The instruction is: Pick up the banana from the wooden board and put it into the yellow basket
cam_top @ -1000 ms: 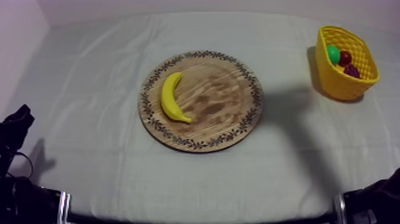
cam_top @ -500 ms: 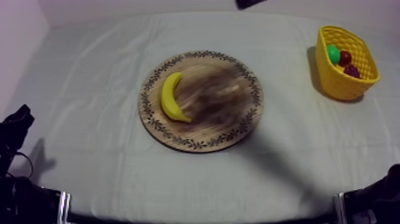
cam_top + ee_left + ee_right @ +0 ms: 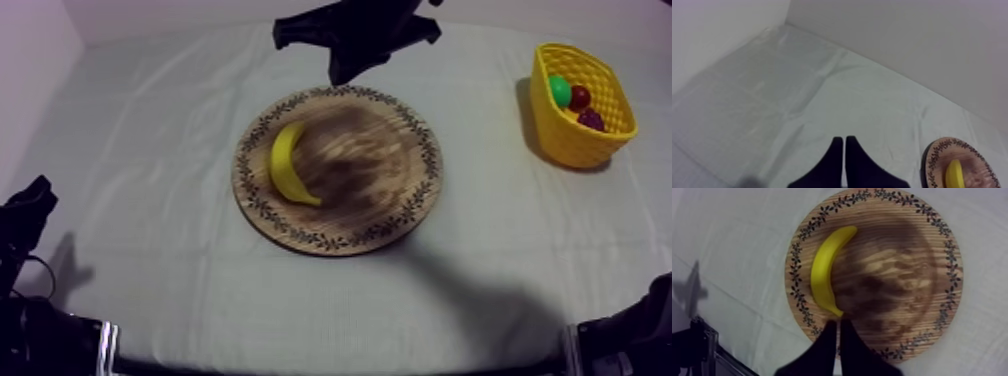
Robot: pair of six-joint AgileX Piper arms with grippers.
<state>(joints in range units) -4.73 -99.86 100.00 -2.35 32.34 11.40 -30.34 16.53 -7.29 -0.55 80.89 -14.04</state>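
Observation:
The yellow banana [image 3: 288, 165] lies curved on the left half of the round wooden board [image 3: 385, 195]. My right gripper [image 3: 340, 72] hangs above the board's far rim at the end of the arm that comes in from the top. Seen from the right wrist, its fingers lie together as a narrow wedge [image 3: 838, 324] just past the banana's [image 3: 826, 275] near tip, over the board [image 3: 902, 273], shut on nothing. My left gripper [image 3: 28, 205] rests low at the table's left side, shut [image 3: 844, 141], with the board's rim [image 3: 933, 161] and the banana [image 3: 954, 175] off to one side.
The yellow basket [image 3: 560, 140] stands at the far right of the table, holding a green fruit [image 3: 559, 92], a small red fruit [image 3: 580, 97] and dark grapes [image 3: 592, 119]. Bare cloth lies between board and basket. The right arm's shadow darkens the board's middle.
My right arm has come into the top view from the upper edge and now hangs over the board's far rim; its shadow spread across the board. Banana and left arm are unmoved.

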